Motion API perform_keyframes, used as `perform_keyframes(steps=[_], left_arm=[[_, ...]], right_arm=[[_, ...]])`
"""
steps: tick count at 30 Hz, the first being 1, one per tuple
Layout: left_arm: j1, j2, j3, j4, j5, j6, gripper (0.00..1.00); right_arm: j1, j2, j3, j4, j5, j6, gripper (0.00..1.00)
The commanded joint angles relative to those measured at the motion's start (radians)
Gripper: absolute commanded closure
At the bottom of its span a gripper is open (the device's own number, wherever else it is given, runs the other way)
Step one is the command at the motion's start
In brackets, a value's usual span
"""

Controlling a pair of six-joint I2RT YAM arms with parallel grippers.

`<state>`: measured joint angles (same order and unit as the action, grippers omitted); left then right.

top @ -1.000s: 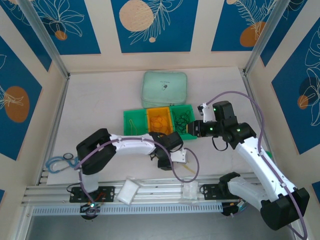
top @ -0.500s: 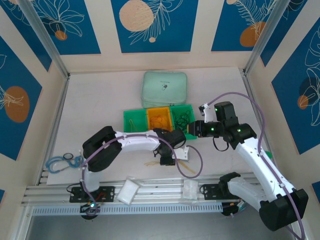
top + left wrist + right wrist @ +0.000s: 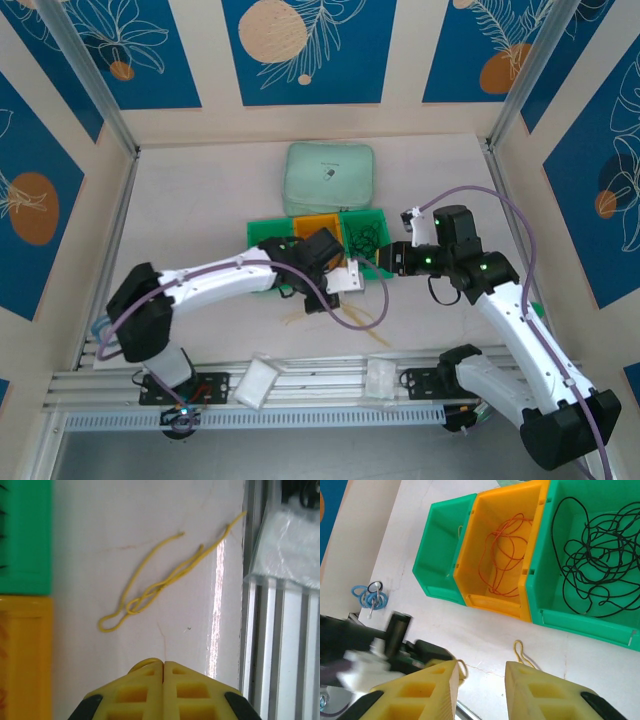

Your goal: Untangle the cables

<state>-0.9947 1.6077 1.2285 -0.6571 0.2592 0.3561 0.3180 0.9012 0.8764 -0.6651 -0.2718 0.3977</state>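
Left jaws: closed on a yellow cable, its loop showing at the tips; held over the counter (image 3: 200, 200) just in front of the bins.
Right jaws: apart, with nothing seen between them; held well above the counter, at the right end of the right green bin (image 3: 580, 625).
Other yellow cable (image 3: 165, 580): laid loose on the bare counter between the bins and the rail (image 3: 270, 645) — doubled on itself, with a slack knot near its looped end. It is clear of the left jaws. One loop is seen just beyond a tip of the right jaws, but lies well below them.
Orange cable (image 3: 502, 555): gathered in loose loops inside the orange bin (image 3: 492, 605), the middle of the three.
Black cables (image 3: 595, 555): a tangled mass on the floor of the right green bin.
Left green bin (image 3: 440, 555): set flush against the orange bin; contents not made out.
Pale green pouch (image 3: 330, 178): flat on the counter, directly behind the bins.
Light-blue coiled cord (image 3: 367, 597): at the counter's left edge — well apart from the bins.
Plastic bag (image 3: 290, 545): lying on the rail, near the loose yellow cable's free ends.
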Motion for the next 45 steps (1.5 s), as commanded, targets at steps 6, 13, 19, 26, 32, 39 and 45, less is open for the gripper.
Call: perform_keyframes(steps=[6, 13, 19, 26, 32, 39, 45], left_arm=[[0.080, -0.176, -0.044, -0.008, 0.071, -0.151, 1.00], [0.195, -0.312, -0.087, 0.057, -0.061, -0.353, 1.00], [0.291, -0.386, -0.150, 0.176, -0.142, -0.445, 1.00], [0.384, -0.355, -0.186, 0.261, -0.211, -0.506, 1.00], [0.442, -0.322, -0.258, 0.406, -0.236, -0.553, 1.00], [0.470, -0.230, -0.301, 0.548, -0.276, -0.575, 1.00], [0.484, -0.145, -0.338, 0.680, -0.303, -0.606, 1.00]], right_arm=[[0.019, -0.010, -0.005, 0.001, -0.032, 0.017, 0.70], [0.044, 0.007, -0.013, 0.028, -0.033, 0.038, 0.69], [0.090, 0.049, 0.003, 0.042, -0.017, 0.040, 0.69], [0.133, 0.083, 0.013, 0.056, 0.004, 0.044, 0.69], [0.145, 0.103, 0.019, 0.058, 0.012, 0.043, 0.69], [0.151, 0.124, 0.021, 0.059, 0.016, 0.040, 0.70], [0.153, 0.149, 0.019, 0.061, 0.019, 0.030, 0.69]])
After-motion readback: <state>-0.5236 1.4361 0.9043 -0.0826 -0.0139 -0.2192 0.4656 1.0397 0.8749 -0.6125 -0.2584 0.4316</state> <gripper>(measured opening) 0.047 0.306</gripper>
